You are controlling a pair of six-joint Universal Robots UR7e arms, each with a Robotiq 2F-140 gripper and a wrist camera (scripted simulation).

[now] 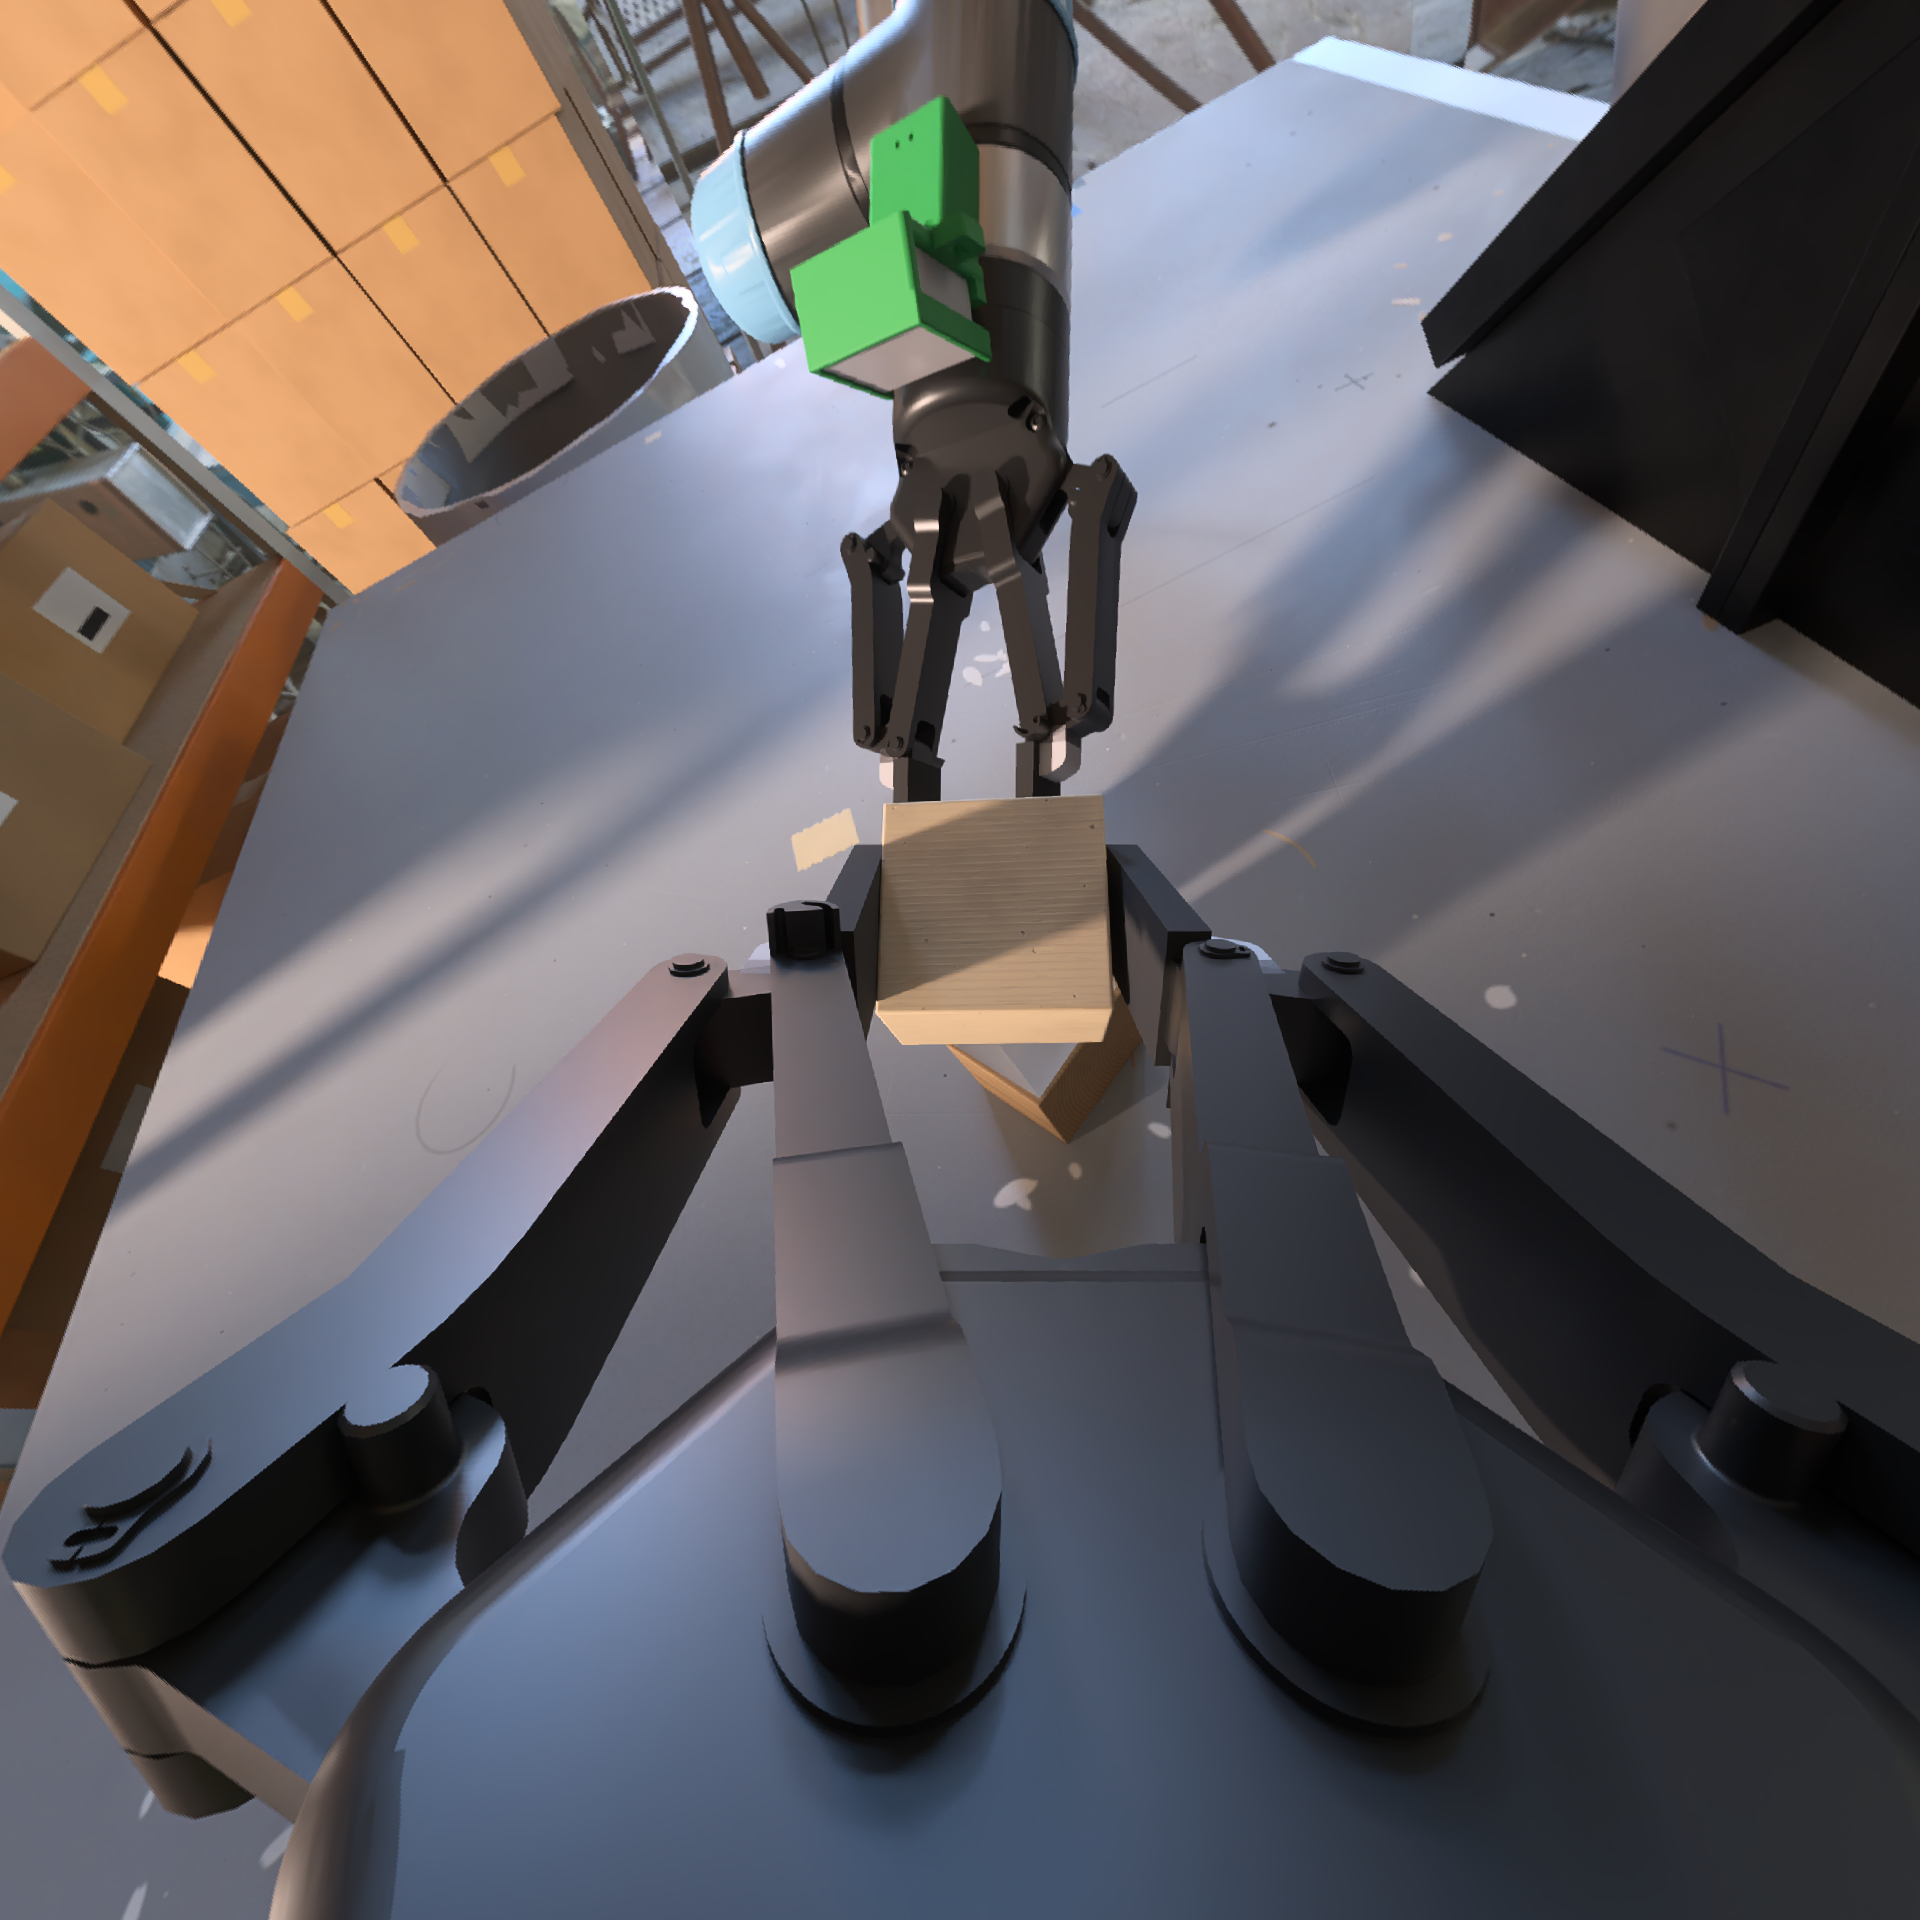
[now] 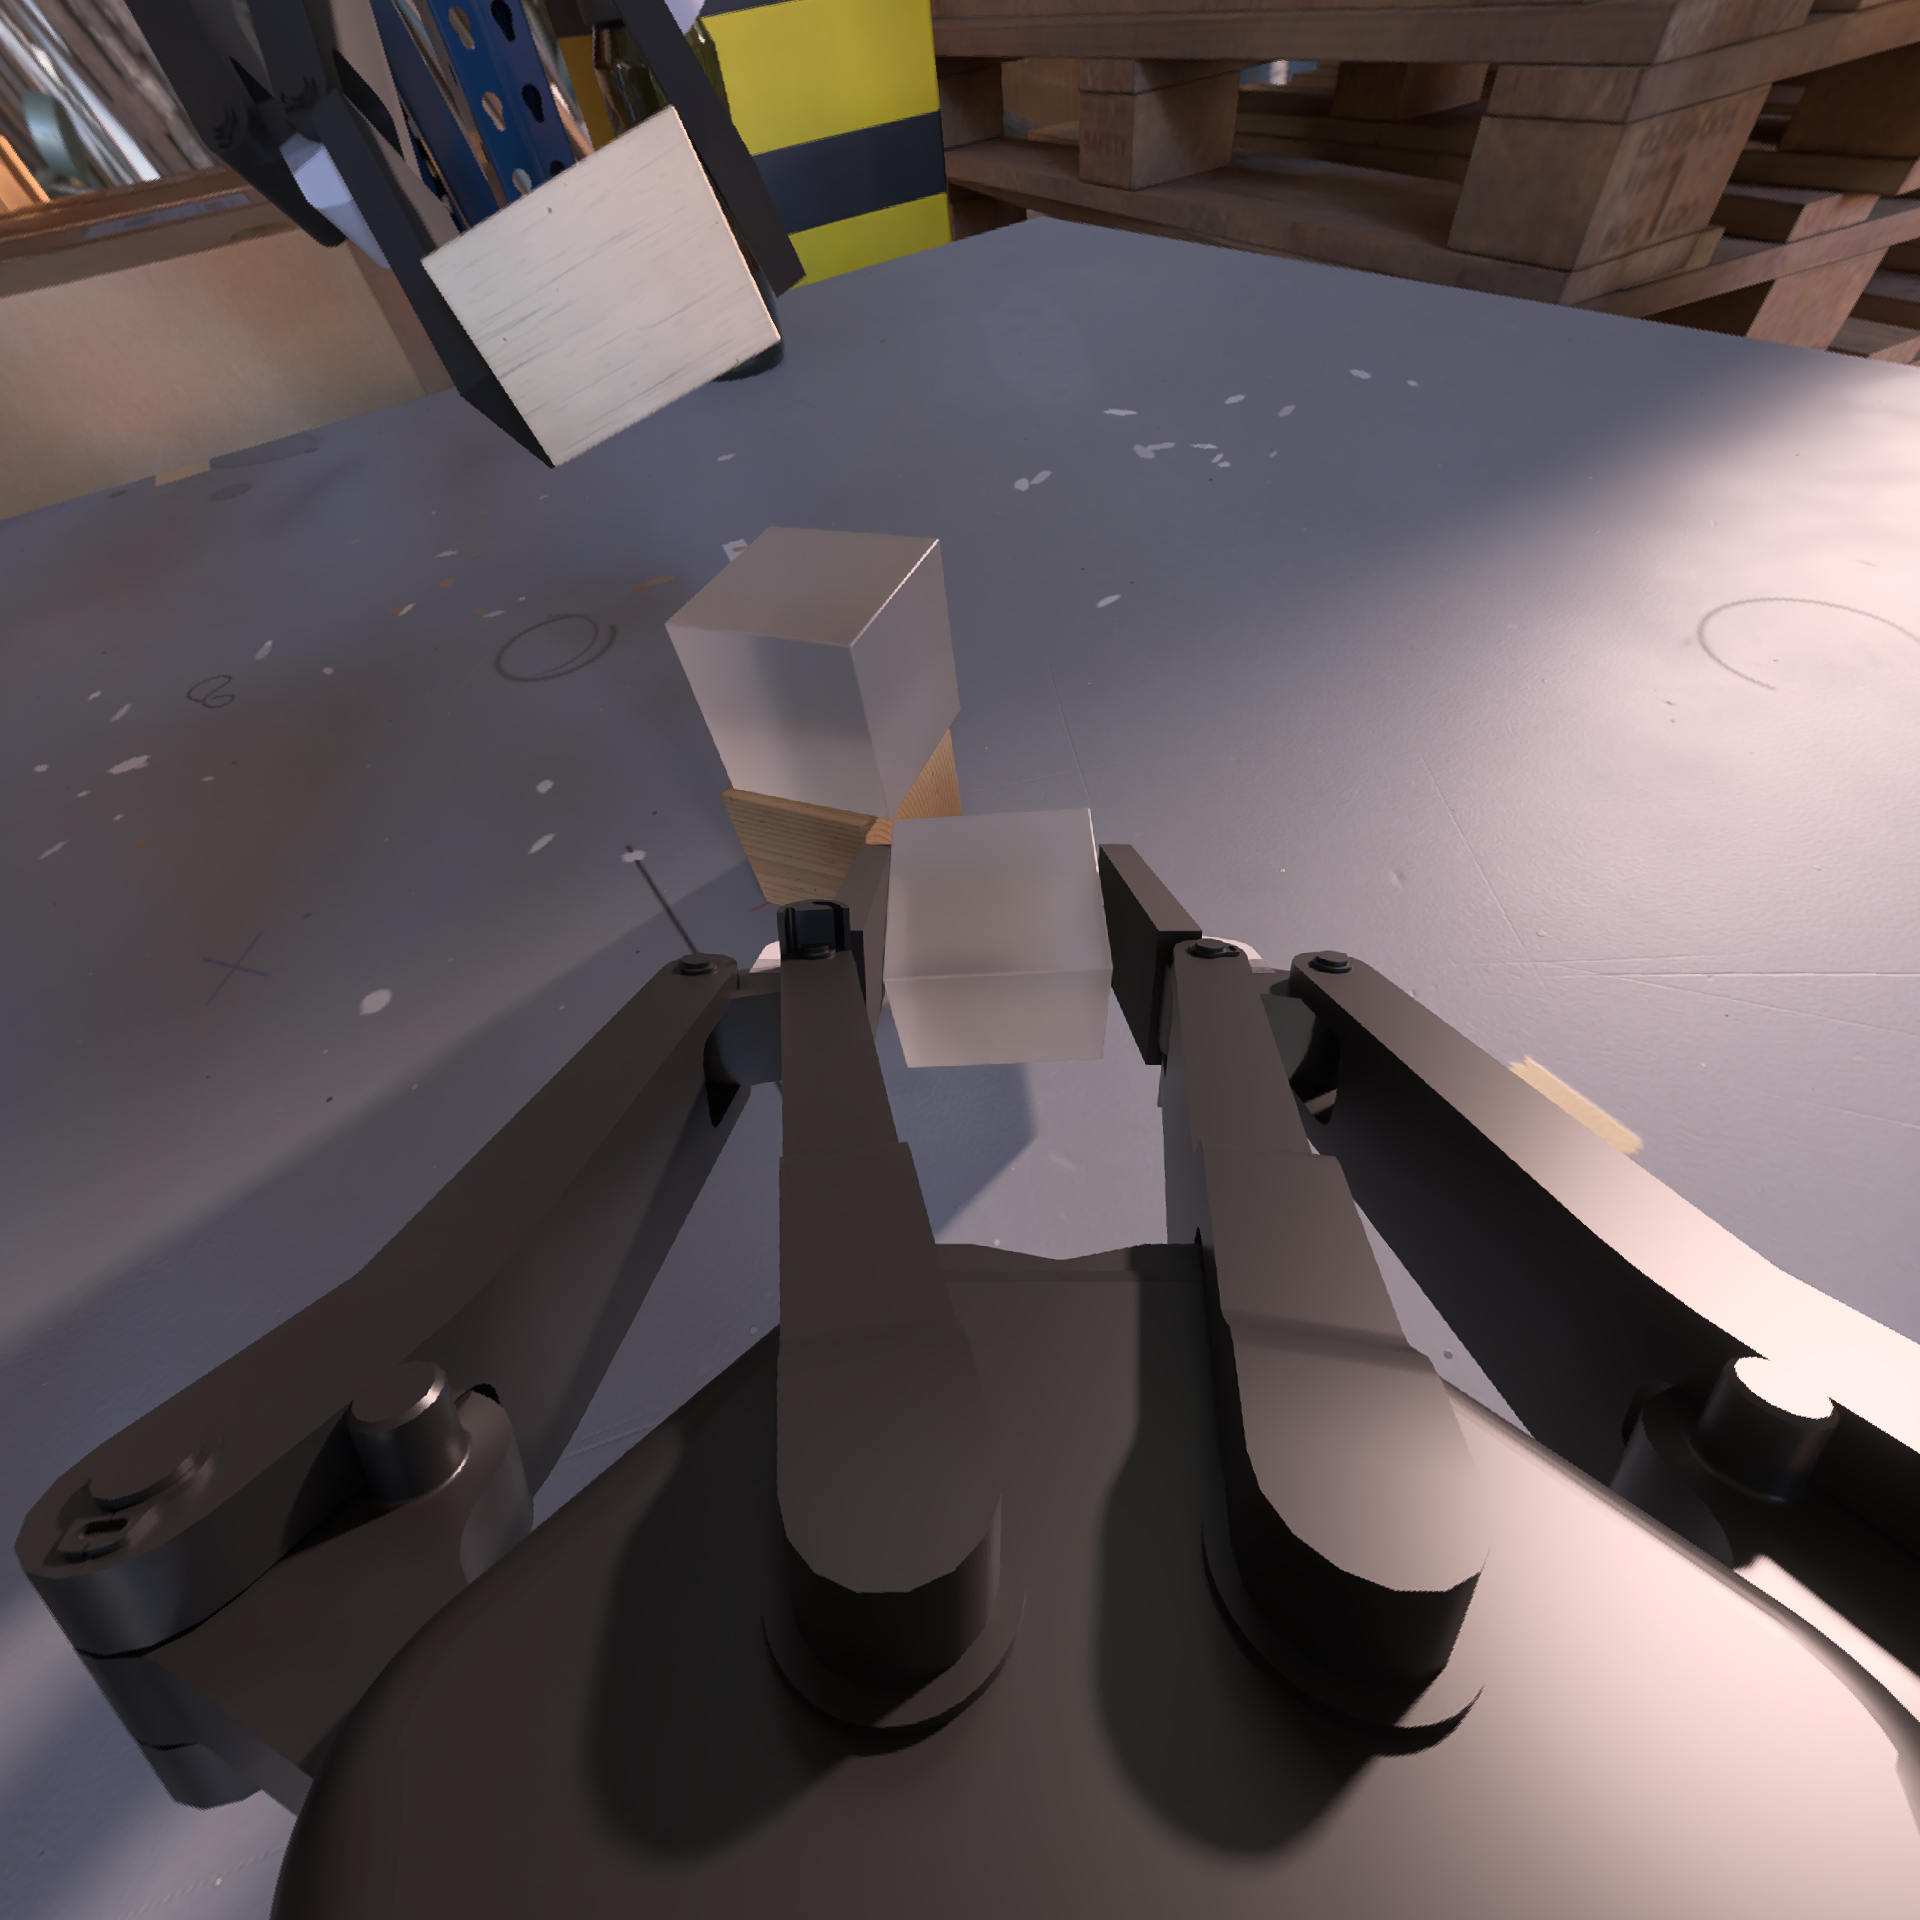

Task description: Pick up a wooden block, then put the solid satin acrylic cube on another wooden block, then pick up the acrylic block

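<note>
Grey table (image 2: pixel 1455 623), operator: your left end effector (image 1: pixel 997 935) pinches a pale wooden block (image 1: pixel 992 914) aloft. Frosted acrylic cube (image 2: pixel 821 665) sits on a second wooden block (image 2: pixel 800 842); your right end effector (image 2: pixel 987 935) grips a smaller acrylic block (image 2: pixel 992 925).

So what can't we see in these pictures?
- Left wrist view: the held wooden block hides whatever the right gripper carries, and most of the acrylic cube beneath.
- Right wrist view: the acrylic block covers part of the lower wooden block; the top edge cuts off the left gripper.
</note>
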